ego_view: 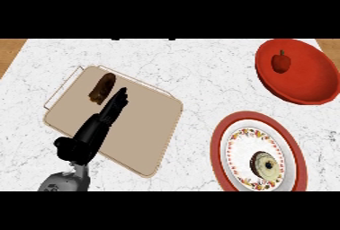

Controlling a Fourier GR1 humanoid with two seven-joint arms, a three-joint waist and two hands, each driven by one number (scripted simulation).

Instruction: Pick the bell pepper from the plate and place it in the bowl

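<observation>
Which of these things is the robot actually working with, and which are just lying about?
For the job: bell pepper, already in the red bowl; the red-rimmed plate.

Lying about: tan tray, brown item on it, round item on the plate. Left hand over the tray.

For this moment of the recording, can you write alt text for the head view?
A red bell pepper sits inside a red bowl at the far right of a white marble counter. Nearer, a red-rimmed patterned plate carries a small round item. At left, the left robot hand extends open over a tan tray towards a brown item.
</observation>
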